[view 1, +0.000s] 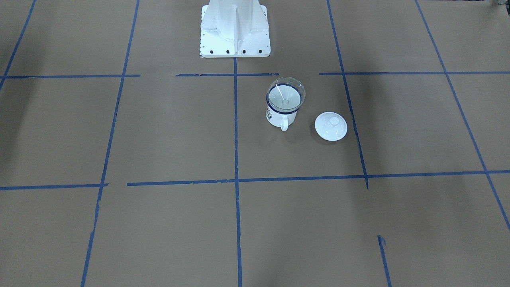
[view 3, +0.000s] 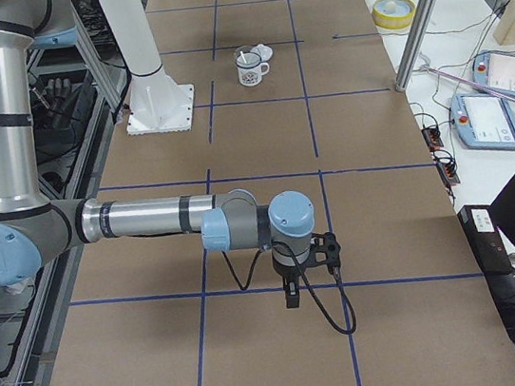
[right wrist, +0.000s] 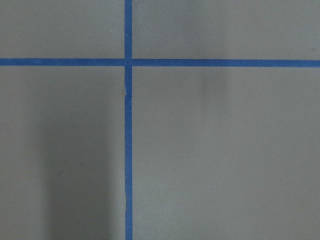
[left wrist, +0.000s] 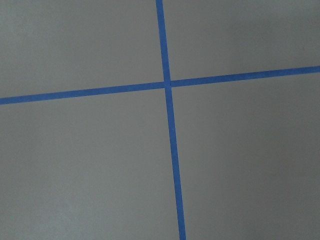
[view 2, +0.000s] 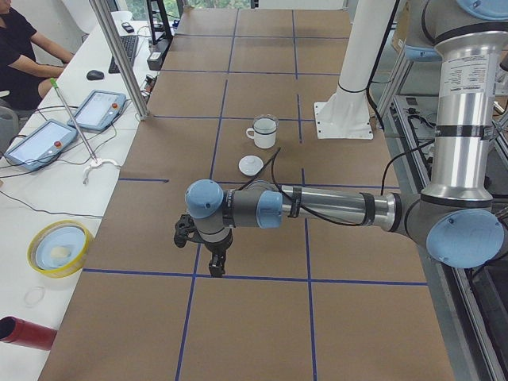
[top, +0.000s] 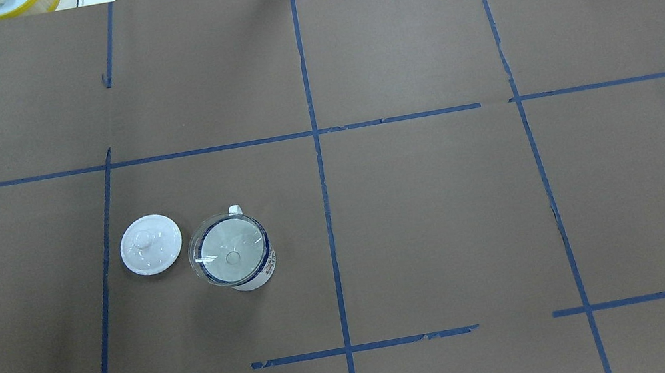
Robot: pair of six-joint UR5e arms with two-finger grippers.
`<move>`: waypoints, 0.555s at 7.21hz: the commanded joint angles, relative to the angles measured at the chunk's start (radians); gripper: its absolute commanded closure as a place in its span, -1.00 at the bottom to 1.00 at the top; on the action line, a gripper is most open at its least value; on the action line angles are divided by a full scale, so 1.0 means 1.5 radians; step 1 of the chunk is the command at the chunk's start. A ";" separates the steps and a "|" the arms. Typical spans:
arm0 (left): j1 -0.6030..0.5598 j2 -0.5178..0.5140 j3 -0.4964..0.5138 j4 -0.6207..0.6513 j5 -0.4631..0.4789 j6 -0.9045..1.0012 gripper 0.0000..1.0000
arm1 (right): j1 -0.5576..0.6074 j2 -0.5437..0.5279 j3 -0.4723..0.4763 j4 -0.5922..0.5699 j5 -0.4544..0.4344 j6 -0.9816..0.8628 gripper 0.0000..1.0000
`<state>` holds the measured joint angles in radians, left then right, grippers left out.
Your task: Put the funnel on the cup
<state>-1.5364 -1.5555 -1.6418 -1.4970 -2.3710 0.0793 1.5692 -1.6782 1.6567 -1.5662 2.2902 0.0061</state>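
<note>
The clear funnel (view 1: 285, 93) sits in the mouth of the white cup (view 1: 281, 118), which has a dark blue rim and stands upright on the brown table. Both also show in the overhead view, the funnel (top: 228, 251) on the cup (top: 260, 271). No gripper is near them. My left gripper (view 2: 216, 266) shows only in the exterior left view, hanging over the table far from the cup (view 2: 263, 136); I cannot tell whether it is open. My right gripper (view 3: 292, 296) shows only in the exterior right view, far from the cup (view 3: 250, 71); I cannot tell its state either.
A round white knobbed lid (view 1: 330, 126) lies flat beside the cup, also in the overhead view (top: 151, 244). The white robot base (view 1: 235, 32) stands behind the cup. A yellow bowl (view 2: 57, 248), control tablets (view 2: 99, 109) and a metal pole (view 2: 119, 55) line the table's far edge.
</note>
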 commanded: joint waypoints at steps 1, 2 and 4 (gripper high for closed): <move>-0.001 0.020 0.024 -0.051 -0.004 0.000 -1.00 | 0.000 0.000 -0.001 0.000 0.000 0.000 -1.00; -0.002 0.026 0.024 -0.061 -0.004 0.000 -1.00 | 0.000 0.000 0.000 0.000 0.000 0.000 -1.00; -0.030 0.025 0.013 -0.059 -0.004 -0.005 -1.00 | 0.000 0.000 0.000 0.000 0.000 0.000 -1.00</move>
<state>-1.5568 -1.5202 -1.6136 -1.5842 -2.3776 0.0752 1.5693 -1.6782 1.6564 -1.5662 2.2902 0.0062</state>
